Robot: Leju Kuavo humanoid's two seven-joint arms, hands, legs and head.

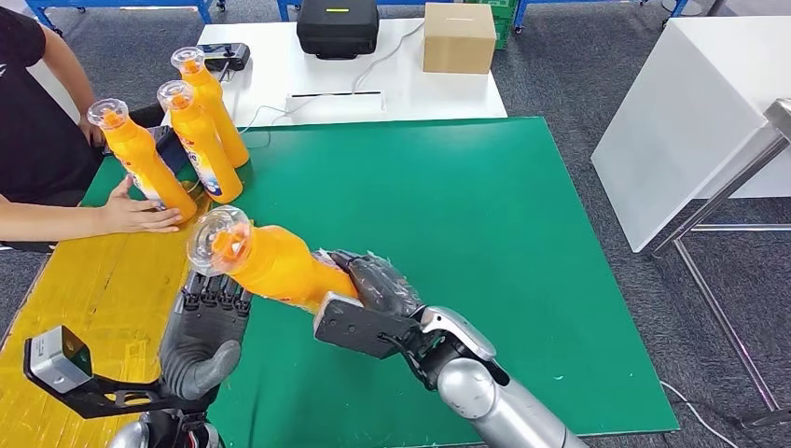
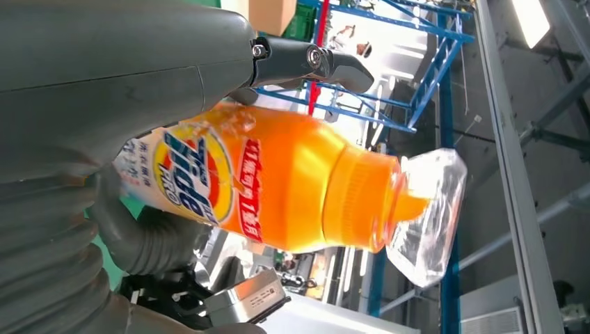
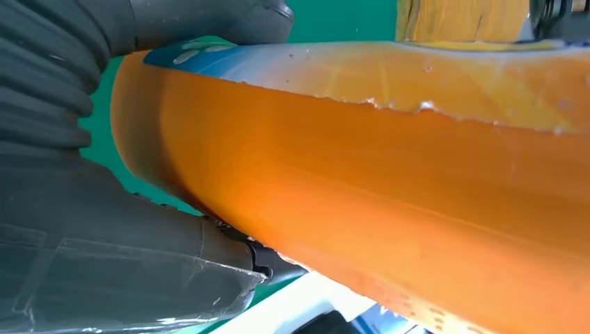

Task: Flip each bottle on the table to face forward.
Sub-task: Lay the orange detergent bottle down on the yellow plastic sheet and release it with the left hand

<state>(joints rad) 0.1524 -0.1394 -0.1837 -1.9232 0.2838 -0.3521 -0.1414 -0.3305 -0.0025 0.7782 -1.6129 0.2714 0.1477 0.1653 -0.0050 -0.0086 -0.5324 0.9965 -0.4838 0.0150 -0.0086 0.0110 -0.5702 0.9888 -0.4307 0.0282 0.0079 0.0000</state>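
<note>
Bottle (image 1: 280, 264): glossy orange plastic, printed label, clear plastic cap (image 1: 216, 237).
Mat (image 1: 466, 243): matt green, smooth.
Tape (image 1: 93, 299): yellow, creased and slightly shiny.
Right hand (image 1: 373, 285): dark grey, clear wrinkled film over it; forearm polished silver metal.
Box (image 1: 459, 37): plain brown cardboard.

Orange bottle (image 1: 280, 264), green table (image 1: 485, 243), yellow strip (image 1: 93, 299).

The right hand (image 1: 373, 285) grips the tilted bottle (image 1: 270, 261) at its base. The left hand (image 1: 207, 322) sits under the bottle's neck, fingers open and straight.
</note>
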